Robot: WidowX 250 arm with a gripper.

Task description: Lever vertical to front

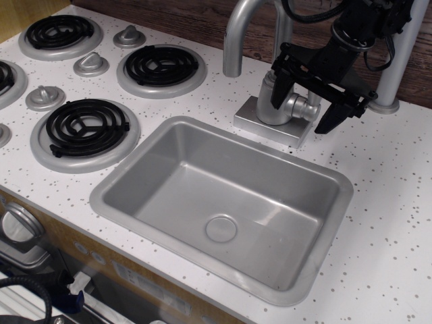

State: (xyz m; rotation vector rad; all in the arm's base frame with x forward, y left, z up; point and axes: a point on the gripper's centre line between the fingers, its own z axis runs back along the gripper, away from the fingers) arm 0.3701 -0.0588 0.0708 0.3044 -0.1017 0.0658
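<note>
Lever (305, 108) sits btwn spread fingers of gripper (307, 108), by faucet body (273, 101) behind sink (135, 177)

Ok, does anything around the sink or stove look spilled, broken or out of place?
Nothing stands out. The sink is dry with nothing in it, the burners sit flat, and the faucet stands upright. The claw straddles the lever at the faucet's base.

Lever (312, 108) mostly behind gripper (305, 108).
</note>
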